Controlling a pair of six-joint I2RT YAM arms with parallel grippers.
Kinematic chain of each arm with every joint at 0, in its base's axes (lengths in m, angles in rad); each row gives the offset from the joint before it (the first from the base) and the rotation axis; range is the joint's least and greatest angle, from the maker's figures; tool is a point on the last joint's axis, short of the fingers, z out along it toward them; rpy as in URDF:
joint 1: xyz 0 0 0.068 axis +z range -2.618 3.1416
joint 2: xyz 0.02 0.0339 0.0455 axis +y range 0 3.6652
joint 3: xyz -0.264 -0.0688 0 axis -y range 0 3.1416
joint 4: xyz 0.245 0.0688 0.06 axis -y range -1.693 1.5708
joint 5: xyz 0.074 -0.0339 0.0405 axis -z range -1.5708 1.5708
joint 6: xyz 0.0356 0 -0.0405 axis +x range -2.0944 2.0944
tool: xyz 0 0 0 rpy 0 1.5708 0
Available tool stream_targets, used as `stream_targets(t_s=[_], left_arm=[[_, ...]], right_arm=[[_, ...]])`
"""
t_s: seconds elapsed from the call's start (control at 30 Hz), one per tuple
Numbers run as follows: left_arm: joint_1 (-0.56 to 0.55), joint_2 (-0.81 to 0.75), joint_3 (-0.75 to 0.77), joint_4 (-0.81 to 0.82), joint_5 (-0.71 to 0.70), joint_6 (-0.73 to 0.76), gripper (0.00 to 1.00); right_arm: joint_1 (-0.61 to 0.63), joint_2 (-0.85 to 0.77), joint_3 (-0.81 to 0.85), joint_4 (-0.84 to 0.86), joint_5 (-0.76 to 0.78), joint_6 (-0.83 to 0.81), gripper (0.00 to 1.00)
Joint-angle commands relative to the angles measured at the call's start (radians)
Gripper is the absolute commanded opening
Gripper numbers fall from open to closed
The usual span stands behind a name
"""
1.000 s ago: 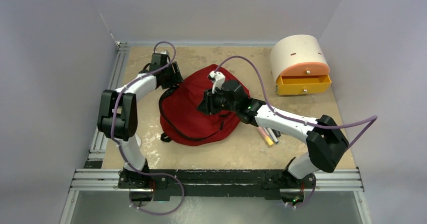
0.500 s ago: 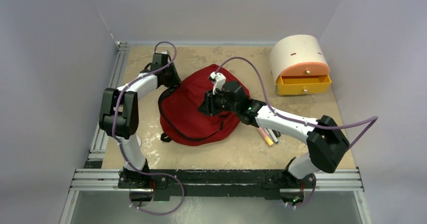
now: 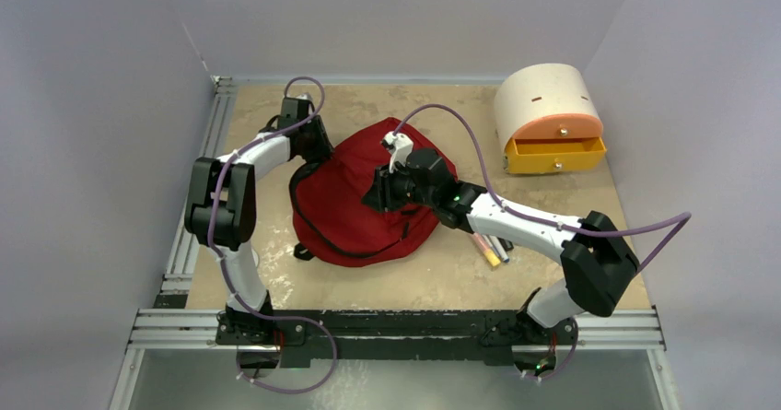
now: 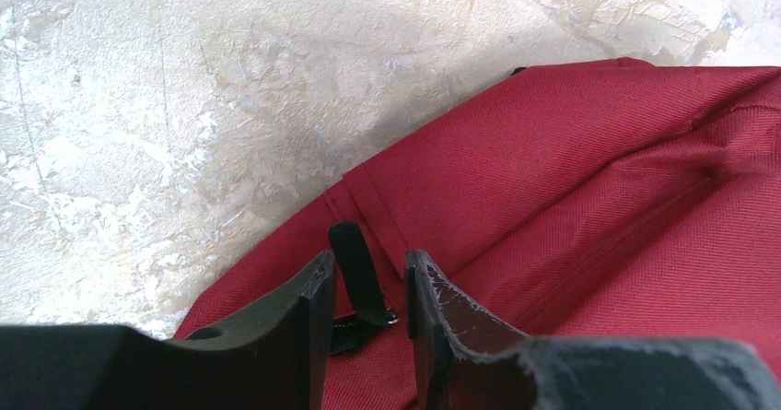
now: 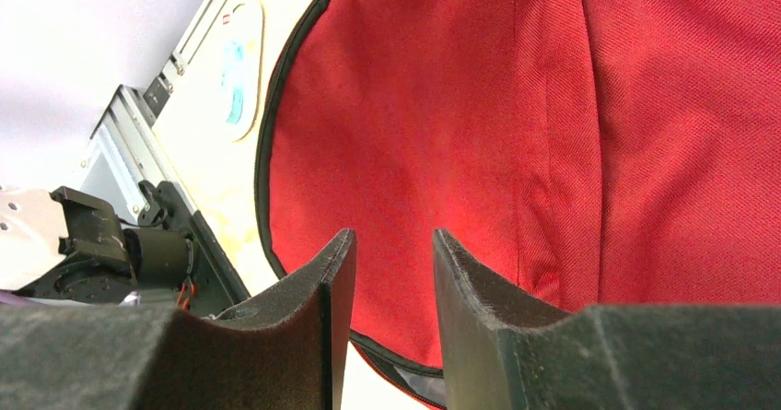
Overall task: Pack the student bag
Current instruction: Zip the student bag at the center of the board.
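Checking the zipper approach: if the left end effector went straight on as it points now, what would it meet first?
Likely the black pull tab between the left end effector's fingers, then the student bag's red fabric under it; depth is unclear.

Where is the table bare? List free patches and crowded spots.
Free: the far strip between backpack and back wall, left of the drawer box; the near strip between backpack and arm bases. Crowded: the middle, left gripper and right gripper at the backpack, pens beside it.
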Motion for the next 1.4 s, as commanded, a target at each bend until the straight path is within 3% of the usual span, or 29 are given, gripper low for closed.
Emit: stream_targets(t_s=[0.0, 0.3, 0.5, 0.63, 0.87, 1.03, 1.23, 1.37], left_arm=[[-0.003, 0.005, 0.039, 0.032, 0.014, -0.006, 0.30], [-0.003, -0.045, 0.040, 0.035, 0.033, -0.002, 0.00], [-0.003, -0.112, 0.040, 0.024, 0.036, 0.021, 0.00], [-0.003, -0.152, 0.042, 0.024, 0.051, 0.023, 0.00], [-0.003, -0.192, 0.064, 0.015, 0.069, 0.024, 0.00], [-0.003, -0.198, 0.080, 0.004, 0.075, 0.026, 0.00], [-0.003, -0.209, 0.084, -0.011, 0.080, 0.030, 0.00], [-0.003, -0.215, 0.084, -0.009, 0.105, 0.031, 0.00]], right_arm=[[0.001, -0.043, 0.000, 0.038, 0.017, 0.011, 0.39], [0.001, -0.018, 0.032, 0.054, 0.054, 0.034, 0.43], [0.002, 0.077, 0.163, 0.036, 0.123, -0.098, 0.55], [-0.001, 0.135, 0.218, 0.085, 0.169, -0.210, 0.72], [-0.013, 0.300, 0.419, 0.045, 0.157, -0.419, 0.81], [-0.039, 0.372, 0.458, 0.084, 0.034, -0.540, 0.81], [-0.159, 0.435, 0.515, 0.101, -0.261, -0.624, 0.77], [-0.203, 0.518, 0.639, -0.013, -0.396, -0.724, 0.78]])
